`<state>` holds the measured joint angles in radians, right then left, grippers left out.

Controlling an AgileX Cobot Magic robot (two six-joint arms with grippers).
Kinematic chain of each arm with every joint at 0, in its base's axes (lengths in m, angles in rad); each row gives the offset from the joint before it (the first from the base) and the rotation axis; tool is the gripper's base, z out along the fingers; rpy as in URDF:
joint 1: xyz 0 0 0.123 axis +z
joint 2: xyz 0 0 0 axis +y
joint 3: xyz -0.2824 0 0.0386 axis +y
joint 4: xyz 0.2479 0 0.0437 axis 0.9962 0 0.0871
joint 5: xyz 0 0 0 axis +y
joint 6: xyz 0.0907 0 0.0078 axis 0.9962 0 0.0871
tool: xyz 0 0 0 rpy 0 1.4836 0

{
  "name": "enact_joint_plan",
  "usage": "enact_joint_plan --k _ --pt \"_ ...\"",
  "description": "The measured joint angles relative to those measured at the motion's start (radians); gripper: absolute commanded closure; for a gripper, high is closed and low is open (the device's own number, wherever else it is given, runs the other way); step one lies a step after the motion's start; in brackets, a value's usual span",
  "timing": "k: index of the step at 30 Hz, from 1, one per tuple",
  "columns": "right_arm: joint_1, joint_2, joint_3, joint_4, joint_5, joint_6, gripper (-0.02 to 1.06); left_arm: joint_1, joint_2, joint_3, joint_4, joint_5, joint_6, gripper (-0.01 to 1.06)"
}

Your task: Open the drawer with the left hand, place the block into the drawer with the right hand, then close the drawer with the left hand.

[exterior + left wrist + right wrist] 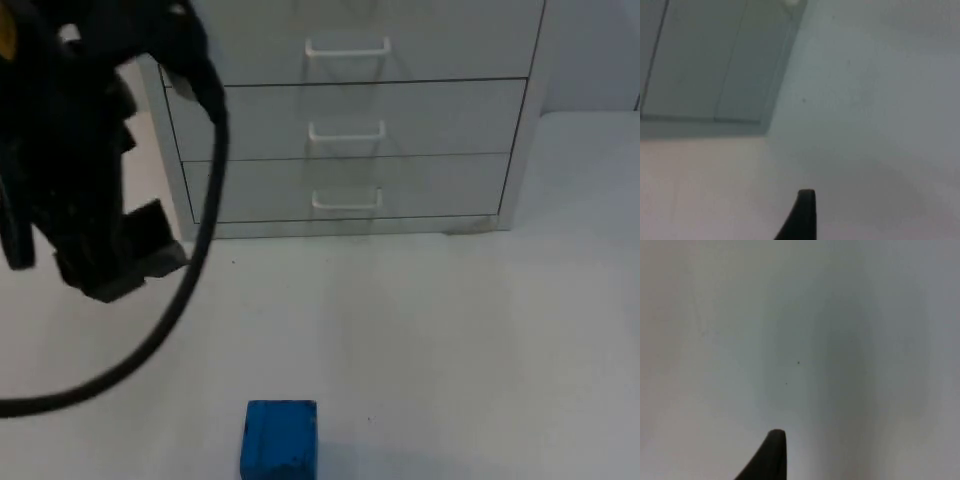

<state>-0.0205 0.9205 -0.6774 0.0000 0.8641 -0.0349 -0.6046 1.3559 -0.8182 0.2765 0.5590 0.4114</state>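
Left gripper left of the shut drawer handles — nearer arm; finger spread can't tell; block on bench

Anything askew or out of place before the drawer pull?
Nothing stands out. All three drawers sit shut and flush in the cabinet, the blue block lies on the table in front, and the left gripper hangs left of the cabinet.

White table: grey drawer cabinet at back, blue block near front edge
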Motion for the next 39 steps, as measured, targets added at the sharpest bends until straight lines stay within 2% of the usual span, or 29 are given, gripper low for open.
enact_joint_plan --k 2,3,6,8,9,14,16,21,31,39 --pt "0.000 0.000 0.000 0.000 0.000 0.000 0.01 -0.055 0.052 0.000 0.140 -0.064 -0.072 0.22" --pt "0.000 0.000 0.000 0.000 0.000 0.000 0.01 -0.055 0.052 0.000 0.140 -0.064 -0.072 0.22" --pt "0.000 0.000 0.000 0.000 -0.002 0.000 0.01 -0.091 0.131 0.000 0.312 -0.123 -0.182 0.22" --pt "0.000 0.000 0.000 0.000 -0.007 0.000 0.01 -0.098 0.190 0.000 0.432 -0.167 -0.279 0.25" --pt "0.000 0.000 0.000 0.000 -0.007 0.000 0.01 -0.098 0.190 0.000 0.432 -0.167 -0.279 0.25" --pt "0.000 0.000 0.000 0.000 -0.012 0.000 0.01 -0.099 0.327 -0.018 0.642 -0.280 -0.448 0.26" --pt "0.000 0.000 0.000 0.000 -0.016 0.000 0.01 -0.099 0.355 -0.030 0.667 -0.290 -0.467 0.28" --pt "0.000 0.000 0.000 0.000 -0.017 0.000 0.01 -0.099 0.480 -0.121 0.715 -0.294 -0.494 0.43" --pt "0.000 0.000 0.000 0.000 -0.019 0.000 0.01 -0.099 0.668 -0.292 0.816 -0.302 -0.526 0.44" --pt "0.000 0.000 0.000 0.000 -0.023 0.000 0.01 -0.099 0.743 -0.388 0.886 -0.309 -0.569 0.44"
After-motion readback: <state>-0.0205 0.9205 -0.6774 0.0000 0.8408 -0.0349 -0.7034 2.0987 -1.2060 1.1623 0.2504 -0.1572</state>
